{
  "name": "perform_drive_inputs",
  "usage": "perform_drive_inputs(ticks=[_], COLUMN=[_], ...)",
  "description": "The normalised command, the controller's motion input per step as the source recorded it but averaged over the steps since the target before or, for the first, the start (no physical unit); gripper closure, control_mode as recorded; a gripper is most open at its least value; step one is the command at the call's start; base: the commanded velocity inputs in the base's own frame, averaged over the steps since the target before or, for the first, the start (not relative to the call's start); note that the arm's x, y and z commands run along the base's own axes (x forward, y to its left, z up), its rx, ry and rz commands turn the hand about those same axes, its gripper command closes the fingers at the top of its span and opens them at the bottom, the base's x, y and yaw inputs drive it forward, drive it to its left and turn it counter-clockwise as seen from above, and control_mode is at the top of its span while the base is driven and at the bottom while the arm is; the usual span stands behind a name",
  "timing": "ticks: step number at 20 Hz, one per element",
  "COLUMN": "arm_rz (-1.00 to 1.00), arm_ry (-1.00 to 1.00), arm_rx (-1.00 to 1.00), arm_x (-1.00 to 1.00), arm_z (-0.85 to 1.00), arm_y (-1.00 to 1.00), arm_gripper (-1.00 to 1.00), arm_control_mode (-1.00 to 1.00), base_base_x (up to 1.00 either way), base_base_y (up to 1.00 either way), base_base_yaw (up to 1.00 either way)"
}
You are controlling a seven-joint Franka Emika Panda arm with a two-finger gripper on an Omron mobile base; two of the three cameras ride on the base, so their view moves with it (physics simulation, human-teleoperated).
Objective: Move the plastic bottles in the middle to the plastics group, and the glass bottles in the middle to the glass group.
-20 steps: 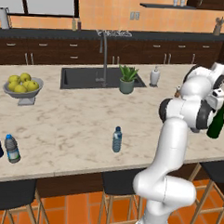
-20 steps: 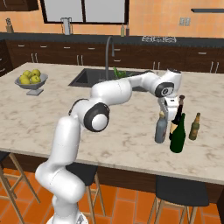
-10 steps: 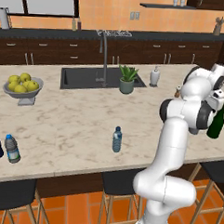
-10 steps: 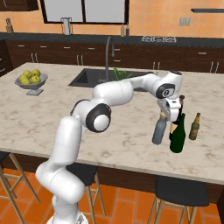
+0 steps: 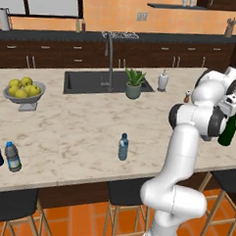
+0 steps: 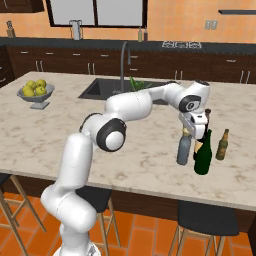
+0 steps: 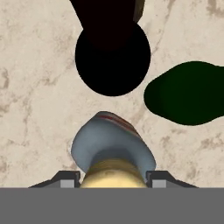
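Little has moved: hand (image 6: 186, 131) stays clamped on the grey-blue bottle (image 6: 183, 149) at its tan stopper, standing at nine o'clock of the green wine bottle (image 6: 203, 153). Glass: heavy, slippery, breakable.

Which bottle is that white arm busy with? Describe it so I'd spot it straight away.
Look at the marble island counter, near its right end, where several bottles stand together. At the arm's tip is the grey-blue bottle with a tan stopper. It is squat and pale, unlike the tall dark green wine bottle and the slim brown bottle beside it.
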Motion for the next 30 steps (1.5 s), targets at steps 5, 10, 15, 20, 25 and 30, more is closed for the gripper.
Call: perform_drive_inputs(ticks=[5, 10, 15, 20, 25, 30], arm_rz=[0.00, 0.00, 0.00, 0.00, 0.00, 0.00], arm_ry=[0.00, 0.00, -0.01, 0.00, 0.00, 0.00], arm_rx=[-0.04, -0.03, 0.00, 0.00, 0.00, 0.00], arm_x=[-0.08, -0.07, -0.02, 0.00, 0.00, 0.00], arm_z=[-0.05, -0.30, -0.20, 0.00, 0.00, 0.00], arm_y=[0.23, 0.18, 0.02, 0.00, 0.00, 0.00], arm_gripper=[1.00, 1.00, 1.00, 1.00, -1.00, -1.00], arm_control_mode=[-1.00, -1.00, -1.00, -1.00, -1.00, -1.00], base_base_x=[0.00, 0.00, 0.00, 0.00, 0.00, 0.00], base_base_y=[0.00, 0.00, 0.00, 0.00, 0.00, 0.00], base_base_yaw=[0.00, 0.00, 0.00, 0.00, 0.00, 0.00])
